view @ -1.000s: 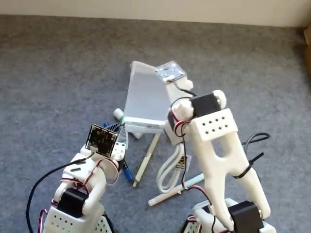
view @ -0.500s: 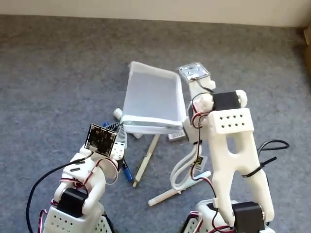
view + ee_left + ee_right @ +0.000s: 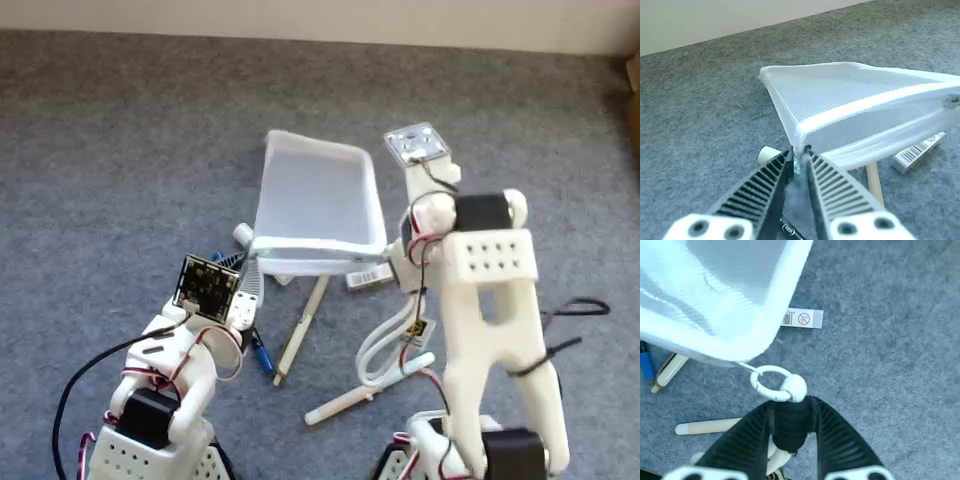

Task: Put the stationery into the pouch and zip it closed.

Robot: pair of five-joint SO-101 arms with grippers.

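Grey felt-like counter (image 3: 120, 130). White mesh pouch (image 3: 315, 195), flat wedge w/ woven tape edging, lies mid-counter, mouth toward the near edge. Left gripper (image 3: 799, 160), ribbed black jaws nearly closed, pinches a pouch mouth corner. Right gripper (image 3: 791, 407) is clamped on the black zip pull (image 3: 788, 427) w/ round white bead (image 3: 794, 386) & ring. Slim cream pen (image 3: 300, 330) & small barcoded block (image 3: 368, 276) lie just nearer the near edge.

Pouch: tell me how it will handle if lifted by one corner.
Likely floppy: the pouch is thin mesh and bows between the left pincer at one corner and the right pincer on its zip pull. Probably light: its see-through walls look empty. Unlikely to slide easily on the carpet.
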